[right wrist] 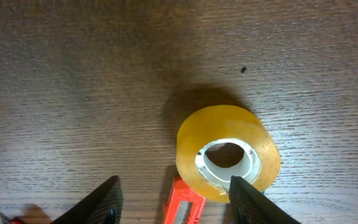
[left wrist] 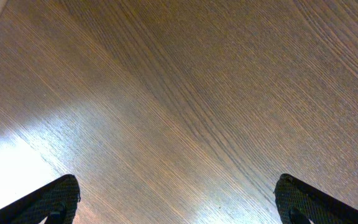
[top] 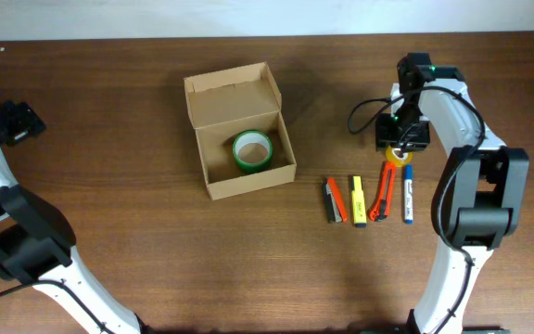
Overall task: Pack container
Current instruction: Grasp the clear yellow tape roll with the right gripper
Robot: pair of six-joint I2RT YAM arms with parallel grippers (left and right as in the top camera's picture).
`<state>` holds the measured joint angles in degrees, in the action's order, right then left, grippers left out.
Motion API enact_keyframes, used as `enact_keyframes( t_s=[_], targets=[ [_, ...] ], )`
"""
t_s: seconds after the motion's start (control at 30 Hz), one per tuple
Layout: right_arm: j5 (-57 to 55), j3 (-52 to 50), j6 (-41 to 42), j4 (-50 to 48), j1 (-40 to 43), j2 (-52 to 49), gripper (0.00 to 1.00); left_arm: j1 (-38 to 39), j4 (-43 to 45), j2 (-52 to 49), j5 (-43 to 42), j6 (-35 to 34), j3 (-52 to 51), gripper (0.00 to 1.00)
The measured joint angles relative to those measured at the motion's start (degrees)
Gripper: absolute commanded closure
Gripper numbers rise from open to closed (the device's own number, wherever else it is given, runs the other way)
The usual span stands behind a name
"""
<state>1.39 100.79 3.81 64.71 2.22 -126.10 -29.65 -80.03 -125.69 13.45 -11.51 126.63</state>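
Right gripper [right wrist: 178, 199]: spread, pinching nothing, low over the table [right wrist: 73, 74]. Between the fingers, the tip of the orange cutter [right wrist: 182, 205]. Just ahead and off to one side, the yellow roll [right wrist: 229, 152], flat on the wood, near edge overlapped by one finger [right wrist: 250, 202]. Further out, in the overhead view, a row of pens [top: 358, 201] beside the cutter. Then the box [top: 219, 160], well apart toward the middle of the table, lid up, green roll [top: 252, 150] already inside. Left gripper [left wrist: 179, 208] far off at the table's edge, likewise spread, over bare wood.

Risks, by judgement:
- **Wrong catch:** likely to catch the cutter instead of the yellow roll if closed here, because of the off-centre line-up.
- **Rim strike:** liable to clip the rim and skid or shove the roll toward the pens.
- **Slip in transit:** prone to slip on the way to the box, given slick tape and a shallow pinch.
- **Snag at the box:** tight room beside the green roll, so apt to snag on the wall.
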Motion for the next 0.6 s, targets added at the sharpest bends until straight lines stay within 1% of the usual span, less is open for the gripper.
enact_keyframes(
  t_s=[0.13,0.33,0.37,0.4,0.43,0.47,0.5,0.57,0.6],
  targets=[
    [0.02,0.00,0.00,-0.28,0.22,-0.46,0.43,0.00,0.00,0.00,0.00,0.00,0.02,0.00],
    [0.02,0.00,0.00,-0.33,0.22,-4.04,0.44,0.00,0.00,0.00,0.00,0.00,0.00,0.00],
    [0.02,0.00,0.00,-0.50,0.22,-4.09,0.56,0.00,0.00,0.00,0.00,0.00,0.00,0.00],
    [0.00,0.00,0.20,-0.63,0.22,-4.09,0.69,0.00,0.00,0.00,0.00,0.00,0.02,0.00],
    [0.00,0.00,-0.48,-0.70,0.22,-4.09,0.79,0.00,0.00,0.00,0.02,0.00,0.00,0.00],
    [0.00,0.00,-0.35,-0.79,0.22,-4.09,0.87,0.00,0.00,0.00,0.00,0.00,0.02,0.00],
    [0.02,0.00,-0.33,-0.79,0.22,-4.09,0.88,0.00,0.00,0.00,0.00,0.00,0.00,0.00],
    [0.02,0.02,-0.61,-0.76,0.22,-4.07,0.96,0.00,0.00,0.00,0.00,0.00,0.02,0.00],
    [0.02,0.02,-0.42,-0.74,0.22,-4.02,0.96,0.00,0.00,0.00,0.00,0.00,0.02,0.00]
  ],
)
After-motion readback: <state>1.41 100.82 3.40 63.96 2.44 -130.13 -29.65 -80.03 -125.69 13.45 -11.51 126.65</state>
